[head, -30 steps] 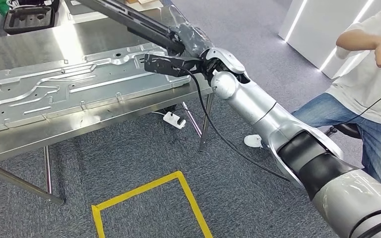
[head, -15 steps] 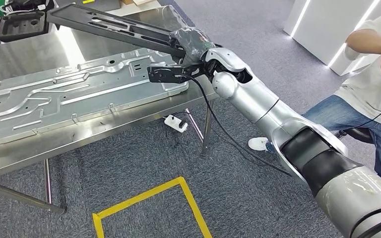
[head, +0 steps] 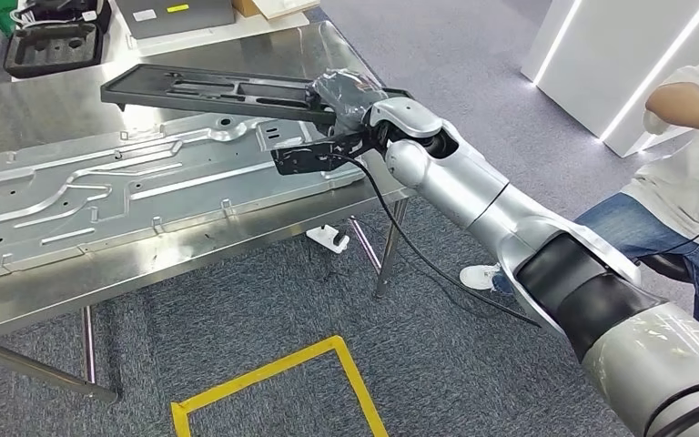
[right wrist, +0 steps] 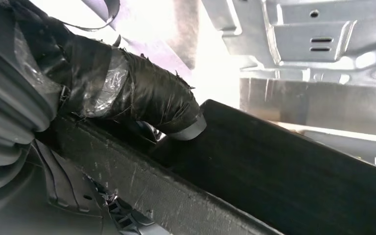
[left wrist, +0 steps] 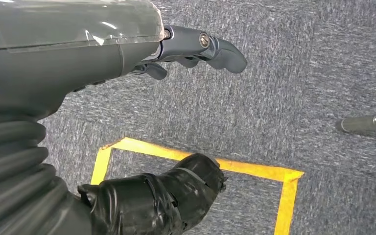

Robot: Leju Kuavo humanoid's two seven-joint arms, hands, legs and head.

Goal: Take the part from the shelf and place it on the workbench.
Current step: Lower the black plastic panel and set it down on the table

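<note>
Holding the black part (head: 209,91) by its end above the table (head: 146,259), the right hand (head: 350,91) grips it firmly; lowering it flat comes next, while the left hand (left wrist: 127,63) hangs spread, holding nothing.

The long black part (head: 209,91) is showing as matt, faintly scuffed plastic, and the worktop (head: 73,273) is gleaming as brushed, reflective steel. The stamped panel (head: 136,187) lying on it is looking like bare, dull-silver pressed metal. The right hand (head: 350,91) is appearing wrapped in wrinkled black tape and glossy film, while the floor (head: 264,300) is showing rough grey carpet marked with smooth yellow tape (head: 273,350).
</note>
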